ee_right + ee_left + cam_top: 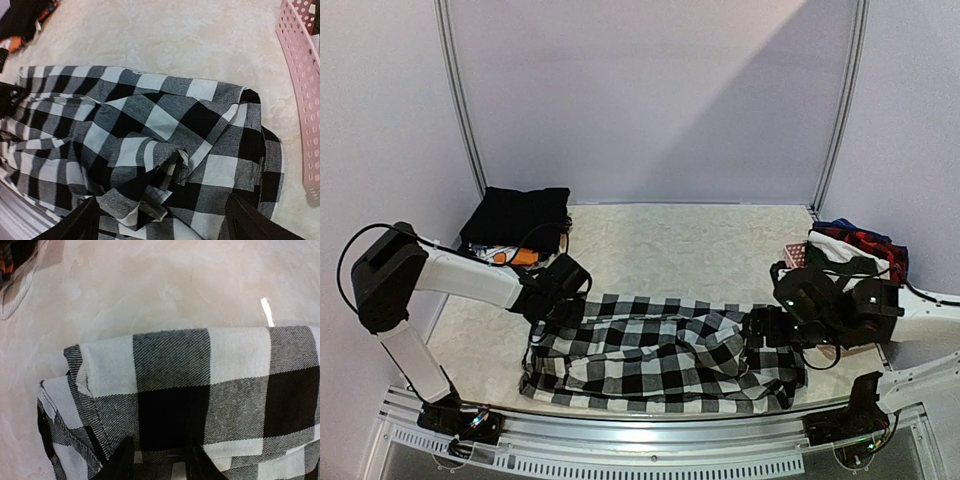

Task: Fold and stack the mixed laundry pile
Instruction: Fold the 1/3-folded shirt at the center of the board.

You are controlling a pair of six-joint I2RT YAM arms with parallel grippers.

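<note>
Right gripper (161, 219) wide, empty — checked cloth (150, 120) bunched just below it; flatten that end before folding. Left gripper (161, 461) narrow over its edge — grip unclear.

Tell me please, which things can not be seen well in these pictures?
Left wrist view: the left tool is cut by the bottom edge; whether it grips the checked cloth is unclear.
Right wrist view: the pink basket runs off the right edge.
Top view: the right arm covers most of that basket.
Top view: the black garment covers the clothes under it; only orange, white and blue bits show.
</note>
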